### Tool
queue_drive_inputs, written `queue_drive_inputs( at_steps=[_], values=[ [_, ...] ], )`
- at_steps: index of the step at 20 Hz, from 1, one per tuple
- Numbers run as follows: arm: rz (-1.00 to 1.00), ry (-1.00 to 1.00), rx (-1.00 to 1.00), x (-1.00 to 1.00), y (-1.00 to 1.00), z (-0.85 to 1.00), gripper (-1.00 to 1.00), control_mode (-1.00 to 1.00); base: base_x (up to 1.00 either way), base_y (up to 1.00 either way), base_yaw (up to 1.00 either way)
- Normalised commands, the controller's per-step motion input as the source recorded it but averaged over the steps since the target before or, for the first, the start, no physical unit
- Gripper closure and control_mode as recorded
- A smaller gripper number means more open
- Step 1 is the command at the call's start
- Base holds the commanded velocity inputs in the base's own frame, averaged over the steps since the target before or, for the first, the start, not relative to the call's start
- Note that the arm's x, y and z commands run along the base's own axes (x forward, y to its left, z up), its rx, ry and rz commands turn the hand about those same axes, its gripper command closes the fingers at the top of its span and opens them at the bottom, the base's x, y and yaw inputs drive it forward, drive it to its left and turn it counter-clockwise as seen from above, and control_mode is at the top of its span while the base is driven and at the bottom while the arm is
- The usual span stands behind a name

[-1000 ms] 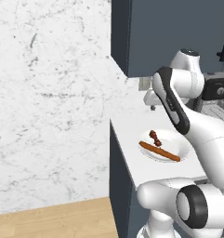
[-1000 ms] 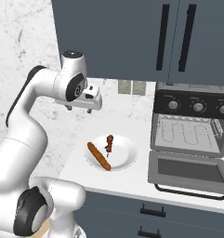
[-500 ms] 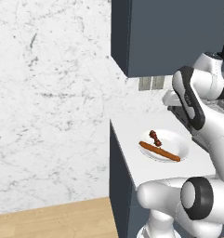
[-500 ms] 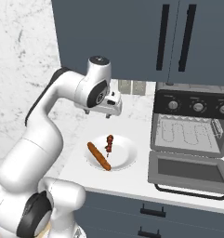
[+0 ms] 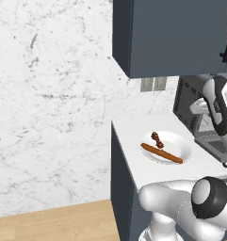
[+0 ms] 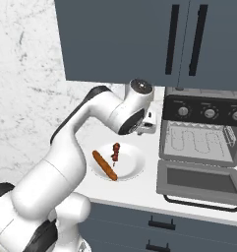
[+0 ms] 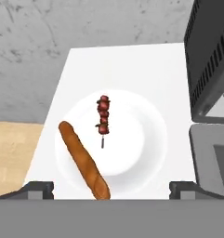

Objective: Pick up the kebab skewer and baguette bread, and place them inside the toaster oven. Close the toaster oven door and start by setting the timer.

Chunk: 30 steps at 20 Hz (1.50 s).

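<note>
Two foods lie on one white plate (image 7: 146,139) on the white counter (image 7: 132,65). The kebab skewer (image 7: 103,118) is a short thin stick with small dark red-brown chunks; it rests near the plate's middle. The baguette bread (image 7: 83,160) is a long, slim orange-brown loaf lying just beside the skewer, apart from it, with one end over the plate's rim. The toaster oven (image 6: 201,142), dark grey with a slotted side and three knobs on a black panel, stands just beside the plate. The toaster oven door (image 6: 198,183) is folded down flat toward the counter's front edge, bar handle outermost; a wire rack shows in the cavity. Dark blue-grey cabinets (image 6: 139,39) hang above, against a marbled wall (image 5: 49,94). The gripper (image 7: 111,188) hangs above the plate, jaws spread wide and holding nothing; its fingertips (image 7: 39,188) frame the plate's near edge in the hand view.
</note>
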Motion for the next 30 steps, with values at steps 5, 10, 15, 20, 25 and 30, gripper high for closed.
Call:
queue_drive_inputs(
  at_steps=[5, 10, 15, 20, 25, 30],
  values=[
    [0.18, -0.24, 0.06, -0.13, -0.88, -0.04, -1.0, -1.0, 0.0, 0.0, 0.0],
    [0.16, -0.11, 0.0, 0.02, -0.67, 0.0, -1.0, -1.0, 0.0, 0.0, 0.0],
    [0.13, -0.1, 0.0, 0.1, -0.63, 0.0, -1.0, -1.0, 0.0, 0.0, 0.0],
    [0.07, -0.31, -0.04, 0.0, -0.32, -0.12, -1.0, -1.0, 0.0, 0.0, 0.0],
    [0.0, -0.35, 0.0, 0.1, -0.07, -0.2, -1.0, -1.0, 0.0, 0.0, 0.0],
    [-0.02, -0.17, 0.0, 0.4, -0.05, -0.12, -1.0, -1.0, 0.0, 0.0, 0.0]
  ],
)
